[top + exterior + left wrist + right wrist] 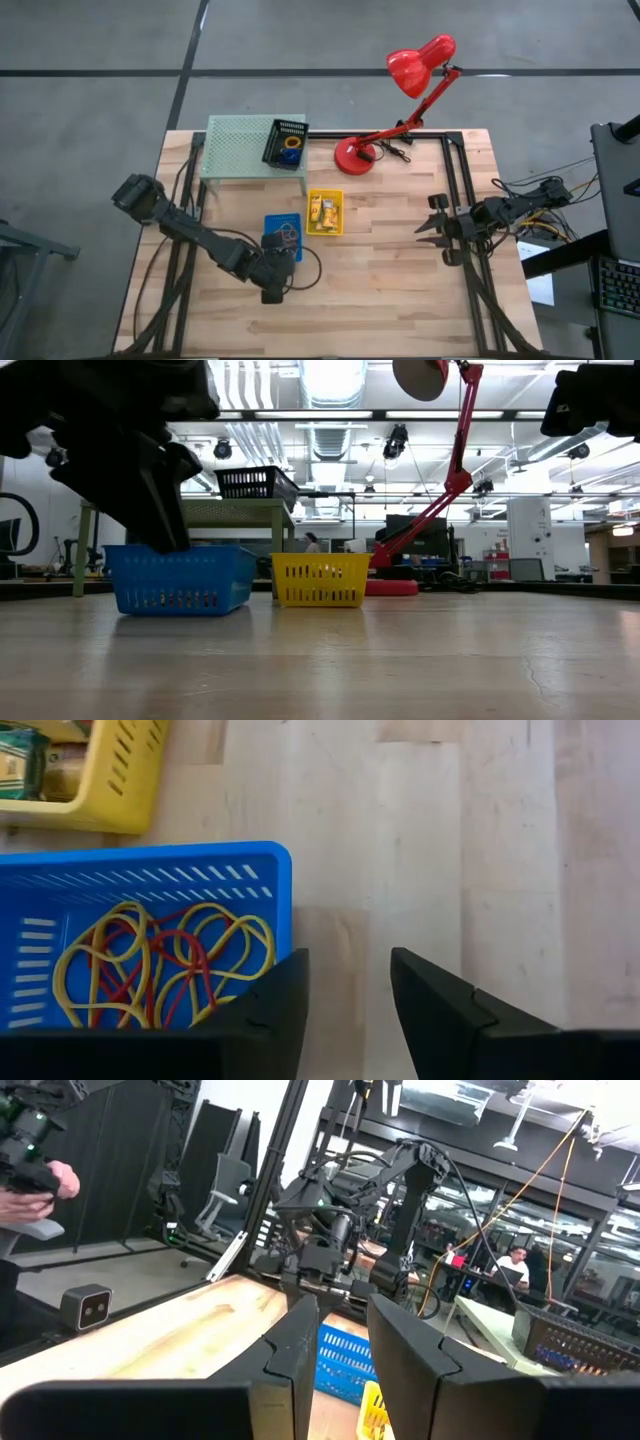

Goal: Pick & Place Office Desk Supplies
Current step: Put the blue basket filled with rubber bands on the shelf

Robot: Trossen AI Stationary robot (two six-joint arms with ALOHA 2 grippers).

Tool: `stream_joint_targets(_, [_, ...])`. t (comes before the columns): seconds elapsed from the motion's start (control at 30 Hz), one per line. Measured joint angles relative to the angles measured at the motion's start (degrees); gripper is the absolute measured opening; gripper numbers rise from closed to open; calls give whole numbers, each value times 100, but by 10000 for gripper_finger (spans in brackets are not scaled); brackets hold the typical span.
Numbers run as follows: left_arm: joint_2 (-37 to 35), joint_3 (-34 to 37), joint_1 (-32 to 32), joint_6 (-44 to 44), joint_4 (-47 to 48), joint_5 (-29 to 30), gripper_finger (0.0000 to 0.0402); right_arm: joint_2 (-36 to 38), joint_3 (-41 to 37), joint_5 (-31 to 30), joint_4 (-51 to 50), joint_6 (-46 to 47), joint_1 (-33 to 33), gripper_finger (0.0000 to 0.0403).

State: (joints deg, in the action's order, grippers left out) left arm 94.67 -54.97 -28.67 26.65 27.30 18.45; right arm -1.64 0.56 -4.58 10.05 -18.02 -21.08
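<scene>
A blue basket point(150, 880) holds tangled yellow and red rubber bands point(160, 965) and stands on the table beside a yellow basket point(325, 212) with small yellow packets point(22, 765). My left gripper point(348, 985) hovers open at the blue basket's near right corner, over bare wood, with nothing between its fingers. It shows as a dark mass above the blue basket point(180, 580) in the low view. My right gripper point(428, 222) waits near the table's right edge, raised and about level, its fingers point(300, 1340) a little apart around nothing.
A pale green mesh shelf point(245, 148) at the far left carries a black basket point(285, 143) with small blue and yellow items. A red desk lamp point(352, 155) stands at the far middle. Bare wood lies near and right. A person's hand point(35, 1185) shows beyond the table.
</scene>
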Motion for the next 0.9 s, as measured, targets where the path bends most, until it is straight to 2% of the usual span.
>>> stream_joint_targets(0.3, [-10, -140, 30, -49, -2, 123, 162, -1, 0, 0, -1, 0, 0, 86])
stream_joint_targets(0.57, [-11, -182, 60, 28, 441, 602, 162, -1, 0, -2, -2, 0, 0, 86])
stream_joint_targets(0.73, [-4, -28, 148, 119, 426, 587, 162, -1, 0, 0, -6, 0, 0, 86])
stream_joint_targets(0.9, [0, 157, 185, 288, 343, 317, 162, -1, 0, -2, -16, 0, 0, 86])
